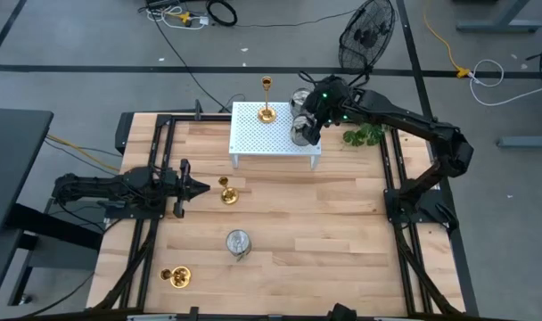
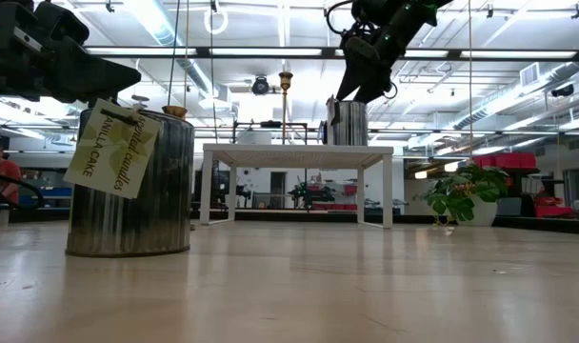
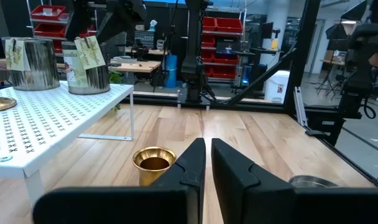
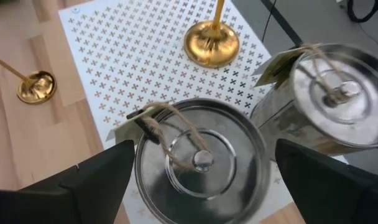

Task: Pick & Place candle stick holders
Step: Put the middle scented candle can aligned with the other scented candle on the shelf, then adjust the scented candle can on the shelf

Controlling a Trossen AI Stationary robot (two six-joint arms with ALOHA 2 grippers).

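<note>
Right gripper (image 4: 198, 171) is the one doing the work here. It's moving over the right side of the white rack (image 1: 253, 143), fingers spread as wide as they go, one either side of a squat silver can holder (image 4: 198, 158) that stands upright on the rack. From the wrist view the can sits dead centre between the two fingers with a clear gap on both sides, so nothing is being squeezed. A second silver can (image 4: 338, 99) stands just beside it, nearly touching, and a gold holder (image 1: 266, 111) stands upright toward the middle of the far edge.

What matters for the next move, I'd say: the can's axis is vertical and the gripper is tilted over it, so lifting away means going up without clipping the neighbour can or snagging the twine and paper tag on the lid.

Left gripper (image 1: 192, 187) waits well above the table on the left, fingers pressed together, empty. It points right at a gold holder (image 1: 227, 191) just beside its tip. Another silver can (image 1: 238, 242) and a third gold holder (image 1: 176, 276) sit nearer the front edge, so the left arm is clearly closer to those three.
</note>
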